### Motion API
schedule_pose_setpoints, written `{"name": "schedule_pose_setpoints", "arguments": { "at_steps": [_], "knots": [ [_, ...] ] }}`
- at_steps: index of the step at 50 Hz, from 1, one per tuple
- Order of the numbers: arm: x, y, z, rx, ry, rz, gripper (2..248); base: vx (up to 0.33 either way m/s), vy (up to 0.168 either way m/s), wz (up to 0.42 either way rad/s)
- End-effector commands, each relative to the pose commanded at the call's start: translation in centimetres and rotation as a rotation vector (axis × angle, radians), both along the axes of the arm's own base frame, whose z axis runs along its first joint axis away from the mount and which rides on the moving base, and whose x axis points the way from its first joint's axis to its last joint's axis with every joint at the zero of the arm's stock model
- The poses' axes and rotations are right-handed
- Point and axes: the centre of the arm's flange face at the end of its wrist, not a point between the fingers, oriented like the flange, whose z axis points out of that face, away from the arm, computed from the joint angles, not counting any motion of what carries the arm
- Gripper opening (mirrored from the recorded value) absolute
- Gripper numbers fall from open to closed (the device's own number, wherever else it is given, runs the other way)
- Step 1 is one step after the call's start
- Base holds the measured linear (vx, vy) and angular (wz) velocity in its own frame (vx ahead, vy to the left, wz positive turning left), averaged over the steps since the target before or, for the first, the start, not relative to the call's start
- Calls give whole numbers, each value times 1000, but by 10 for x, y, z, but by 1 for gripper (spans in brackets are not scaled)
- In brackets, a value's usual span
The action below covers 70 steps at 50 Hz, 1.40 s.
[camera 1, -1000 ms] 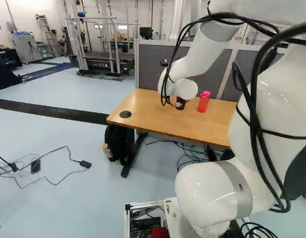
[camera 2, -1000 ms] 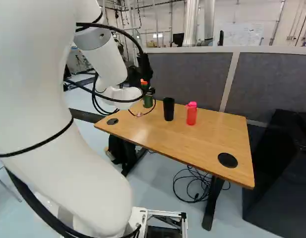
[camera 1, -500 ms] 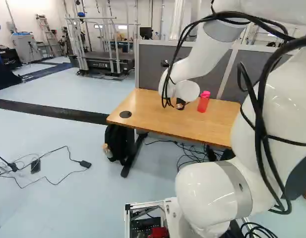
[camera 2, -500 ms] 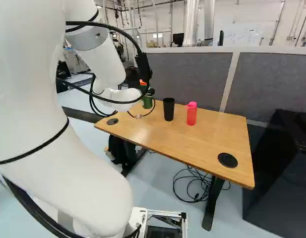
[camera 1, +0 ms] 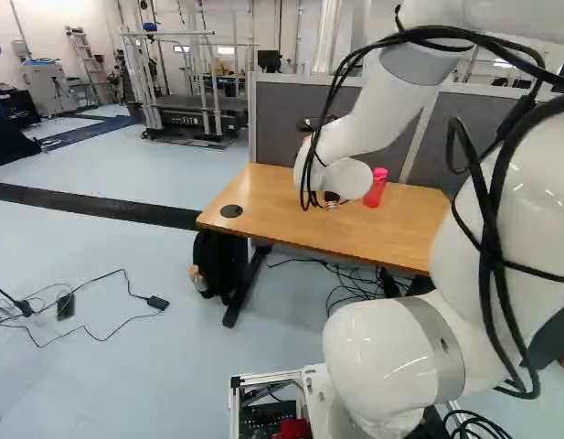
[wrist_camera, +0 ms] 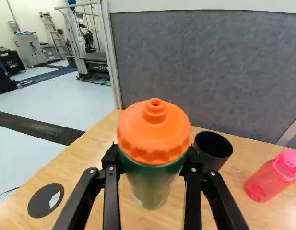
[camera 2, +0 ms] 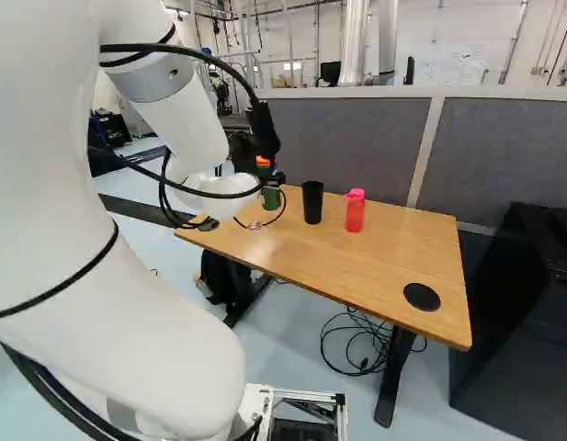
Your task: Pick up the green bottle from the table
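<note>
My arm (camera 1: 368, 114) reaches out, bent, over the table (camera 2: 393, 243). My hand (camera 2: 272, 178) is pinching the green bottle (wrist_camera: 151, 184) from two sides.

- My fingers (wrist_camera: 112, 196): black.
- Green bottle (wrist_camera: 151, 184): orange cap (wrist_camera: 154, 132).
- Cup (wrist_camera: 212, 146): plain black.
- Second bottle (wrist_camera: 264, 183): translucent red, lid (wrist_camera: 289, 162) pink.
- Table (camera 2: 375, 255): tan, faint wood grain.
- Divider (wrist_camera: 205, 62): mottled grey.
- My arm (camera 1: 377, 114): white.

Table (camera 2: 357, 262), one: wooden top, black legs. On it: black cup (camera 2: 312, 202), one, upright; pink bottle (camera 2: 355, 215), one, upright, just beside the cup. Set in top: round black discs, two, one near each end (wrist_camera: 45, 200).
</note>
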Motion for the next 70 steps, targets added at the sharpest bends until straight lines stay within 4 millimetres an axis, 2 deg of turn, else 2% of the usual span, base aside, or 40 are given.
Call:
{"name": "schedule_pose_setpoints", "arguments": {
  "at_steps": [40,55,70],
  "knots": [
    [-87,5,-50,-8,57,23,120,0,0,0],
    [-109,6,-62,-9,70,28,120,0,0,0],
    [-122,6,-69,-10,78,32,120,0,0,0]
  ]
}}
